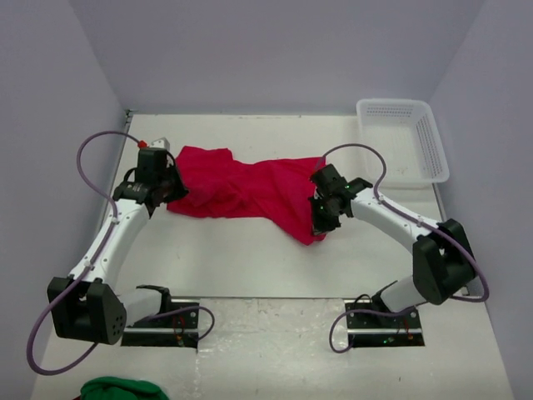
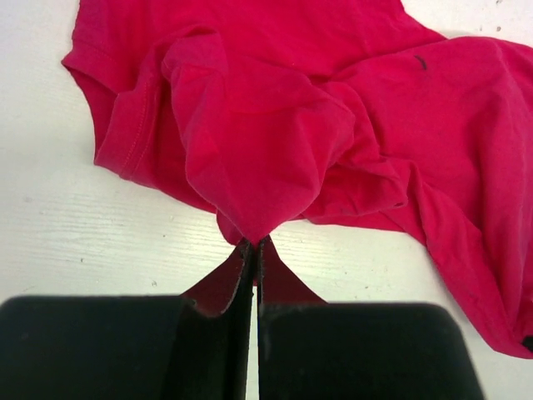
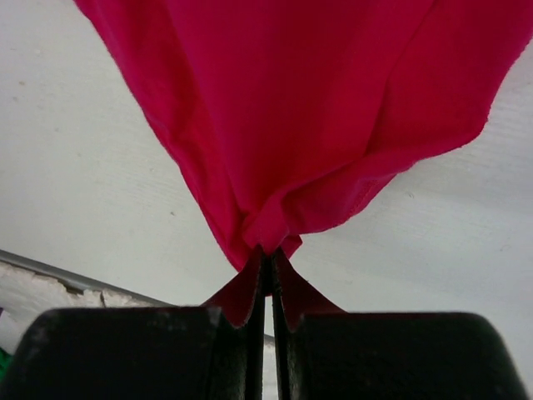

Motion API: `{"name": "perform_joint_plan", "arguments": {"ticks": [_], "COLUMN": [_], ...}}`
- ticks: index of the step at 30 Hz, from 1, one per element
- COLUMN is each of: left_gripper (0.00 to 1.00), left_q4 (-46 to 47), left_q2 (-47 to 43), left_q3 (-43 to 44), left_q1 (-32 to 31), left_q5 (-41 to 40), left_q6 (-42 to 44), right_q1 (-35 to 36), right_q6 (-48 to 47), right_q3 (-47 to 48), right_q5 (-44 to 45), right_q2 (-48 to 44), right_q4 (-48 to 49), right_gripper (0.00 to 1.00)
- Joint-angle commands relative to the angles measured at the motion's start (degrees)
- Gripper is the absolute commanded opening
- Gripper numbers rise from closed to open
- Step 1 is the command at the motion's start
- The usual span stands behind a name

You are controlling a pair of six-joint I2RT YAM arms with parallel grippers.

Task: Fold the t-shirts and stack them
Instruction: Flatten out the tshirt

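Note:
A bright red t-shirt (image 1: pixel 241 190) lies crumpled across the middle of the table, stretched between my two arms. My left gripper (image 1: pixel 172 193) is shut on a pinch of the cloth at the shirt's left end; in the left wrist view the t-shirt (image 2: pixel 275 125) bunches into the closed left gripper (image 2: pixel 254 243). My right gripper (image 1: pixel 320 225) is shut on the shirt's right end. In the right wrist view the t-shirt (image 3: pixel 308 108) hangs pulled to a point in the closed right gripper (image 3: pixel 268 252).
A white plastic mesh basket (image 1: pixel 401 139) stands at the back right corner. A green cloth (image 1: pixel 119 389) shows at the near left edge, in front of the left arm's base. Grey walls close in the table on three sides.

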Motion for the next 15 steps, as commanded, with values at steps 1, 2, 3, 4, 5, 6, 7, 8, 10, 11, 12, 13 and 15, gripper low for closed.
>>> {"name": "perform_joint_plan", "arguments": {"ticks": [1, 2, 3, 4, 5, 6, 7, 8, 10, 11, 12, 13, 15], "left_gripper": [0.0, 0.0, 0.0, 0.0, 0.0, 0.0, 0.0, 0.0, 0.0, 0.0, 0.0, 0.0, 0.0], "left_q4": [2.18, 2.09, 2.18, 2.18, 2.09, 2.09, 2.0, 1.83, 1.83, 1.74, 1.65, 1.83, 2.18], "left_q2": [0.59, 0.76, 1.2, 1.29, 1.47, 1.56, 1.64, 1.56, 1.47, 1.47, 1.47, 1.3, 1.47], "left_q3": [3.36, 4.23, 4.68, 5.2, 5.9, 6.08, 6.35, 6.7, 6.79, 6.79, 6.79, 6.7, 6.53], "left_q1": [-0.31, -0.31, -0.31, -0.31, -0.31, -0.31, -0.31, -0.31, -0.31, -0.31, -0.31, -0.31, -0.31], "left_q5": [-1.46, -1.9, -1.99, -2.08, -2.16, -2.17, -2.25, -2.43, -2.69, -2.95, -3.13, -3.13, -3.05], "left_q6": [0.07, 0.51, 0.69, 0.95, 1.39, 1.65, 1.83, 2.27, 2.62, 2.97, 3.06, 3.24, 3.33], "right_q1": [0.46, 0.55, 0.64, 0.55, 0.55, 0.64, 0.55, 0.64, 0.64, 0.64, 0.64, 0.73, 1.25], "right_q6": [0.99, 0.73, 0.55, 0.2, 0.02, -0.15, -0.16, -0.24, -0.24, -0.24, -0.24, -0.5, -0.94], "right_q3": [1.78, 3.62, 4.5, 5.38, 6.61, 7.23, 8.19, 8.47, 8.82, 8.82, 8.82, 8.56, 8.73], "right_q5": [1.68, 2.04, 2.21, 2.3, 2.04, 2.04, 2.3, 2.3, 2.04, 2.13, 2.21, 2.39, 3.35], "right_q2": [4.57, 6.15, 8.95, 10.29, 11.34, 13.18, 13.9, 14.51, 15.13, 15.13, 14.44, 13.74, 12.33], "right_q4": [1.35, 1.35, 1.43, 1.61, 1.96, 2.31, 2.57, 2.75, 3.8, 3.98, 4.33, 5.38, 5.65], "right_gripper": [0.0, 0.0, 0.0, 0.0, 0.0, 0.03, 0.07, 0.13, 0.21, 0.26, 0.3, 0.38, 0.54]}}
